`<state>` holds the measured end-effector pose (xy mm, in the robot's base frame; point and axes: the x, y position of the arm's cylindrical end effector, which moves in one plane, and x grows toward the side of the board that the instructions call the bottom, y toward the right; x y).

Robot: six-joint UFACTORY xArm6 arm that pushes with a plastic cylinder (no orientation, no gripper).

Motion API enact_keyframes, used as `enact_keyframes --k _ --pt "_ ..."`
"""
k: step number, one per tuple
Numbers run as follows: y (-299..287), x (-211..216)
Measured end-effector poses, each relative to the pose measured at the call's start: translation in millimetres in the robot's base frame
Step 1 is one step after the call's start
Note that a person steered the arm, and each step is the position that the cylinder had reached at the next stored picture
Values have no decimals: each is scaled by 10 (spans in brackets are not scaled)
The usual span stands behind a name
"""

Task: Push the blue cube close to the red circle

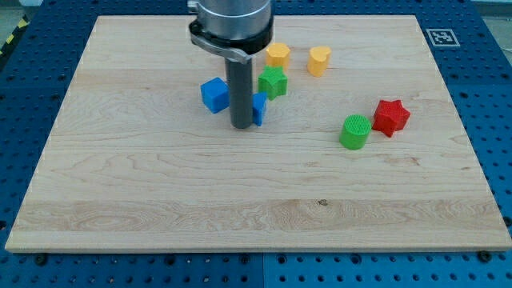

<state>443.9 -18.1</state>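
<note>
Rod tip (241, 126) rests on the wooden surface (160, 200) between the blue cube (214, 94) and a second blue block (259, 109); the arm carries no jaws.

pale wooden board (160, 200) with visible grain and a smooth matt finish, small matt plastic-looking blocks such as the blue cube (214, 94) and green cylinder (354, 132) with fine ridged surfaces, dark matt rod ending in my tip (241, 126), grey satin metal-looking collar (232, 20), blue perforated table (488, 96)

Single view only: high, angled down from the near long edge onto pale wooden board (160, 200), whole board framed, moderately close.
</note>
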Motion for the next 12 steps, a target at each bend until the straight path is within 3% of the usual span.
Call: enact_keyframes --k 4,6,12 --pt "5 -21" --pt "-494 -209" --pt "-839 -1167"
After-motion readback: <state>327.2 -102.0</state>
